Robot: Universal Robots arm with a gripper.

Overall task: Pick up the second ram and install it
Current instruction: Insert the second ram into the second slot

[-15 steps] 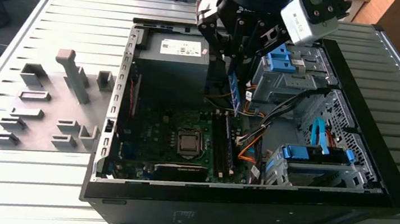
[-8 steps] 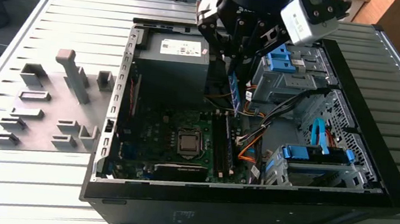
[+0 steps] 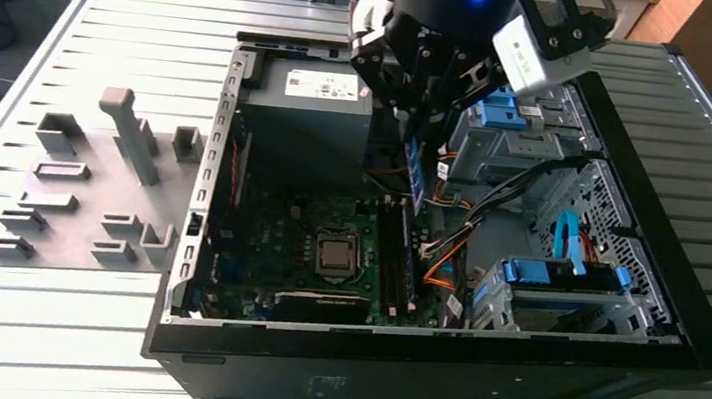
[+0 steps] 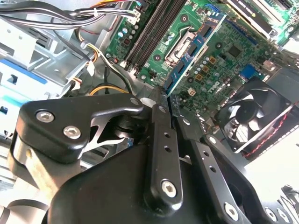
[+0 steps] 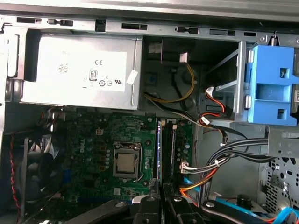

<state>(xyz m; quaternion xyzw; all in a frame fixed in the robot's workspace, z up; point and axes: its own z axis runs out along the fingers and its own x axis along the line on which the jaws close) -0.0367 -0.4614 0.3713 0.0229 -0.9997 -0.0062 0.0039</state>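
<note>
Fingers (image 4: 161,140) of the gripper (image 3: 422,116) are clenched on the second ram (image 3: 419,171), which hangs on edge, pointing down into the open PC case (image 3: 641,292). In the second wrist view the ram (image 4: 194,46) reaches out from between the fingers, above the motherboard (image 4: 224,51). It hangs over the black memory slots (image 3: 397,255), but is not seated in them. At the exterior view's left of the case, well apart, grey fixture blocks (image 3: 74,198) stand on the slatted table (image 3: 49,305). The power supply (image 5: 79,70) sits at the far wall of the case.
</note>
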